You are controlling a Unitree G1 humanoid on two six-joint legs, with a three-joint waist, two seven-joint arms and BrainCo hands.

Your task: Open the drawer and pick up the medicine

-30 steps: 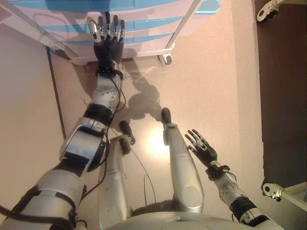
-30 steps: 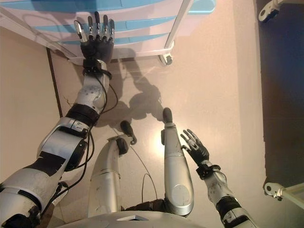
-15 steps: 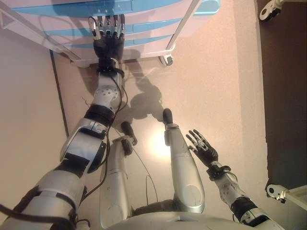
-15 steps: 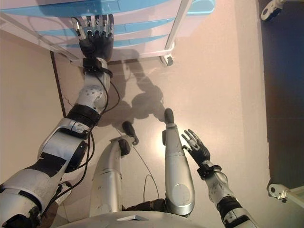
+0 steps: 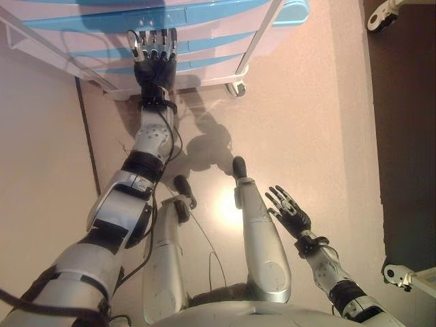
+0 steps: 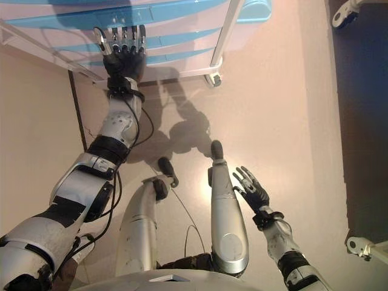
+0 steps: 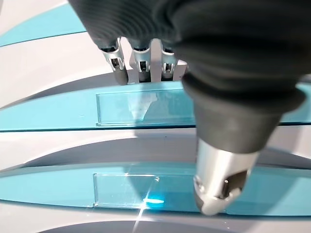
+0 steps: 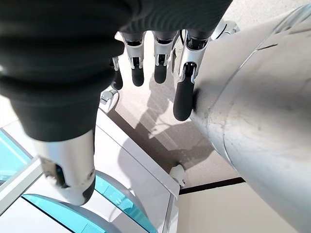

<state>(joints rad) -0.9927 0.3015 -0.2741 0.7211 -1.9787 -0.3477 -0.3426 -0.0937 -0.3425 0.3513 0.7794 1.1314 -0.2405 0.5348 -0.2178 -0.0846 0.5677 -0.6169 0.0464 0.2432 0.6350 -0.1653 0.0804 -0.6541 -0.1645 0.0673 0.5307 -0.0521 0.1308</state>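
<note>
A white wheeled drawer cabinet [image 5: 204, 27] with blue drawer fronts stands at the far edge of the eye views, and all its drawers look closed. My left hand [image 5: 155, 65] is stretched out to it and rests against one blue front. In the left wrist view that hand [image 7: 233, 58] meets the upper lip of a blue drawer front [image 7: 58, 109], with a second blue front [image 7: 58, 191] below it. My right hand [image 5: 289, 208] hangs low at the right, open and holding nothing. No medicine shows in any view.
The cabinet stands on casters [image 5: 236, 87] inside a white tube frame [image 5: 262, 34]. Other white casters show at the top right [image 5: 378, 15] and bottom right [image 5: 395, 274]. A dark strip of floor [image 5: 409, 136] runs along the right side.
My left hand has settled closer onto the blue drawer front, and the whole picture has shifted slightly. The right hand hangs as before.
</note>
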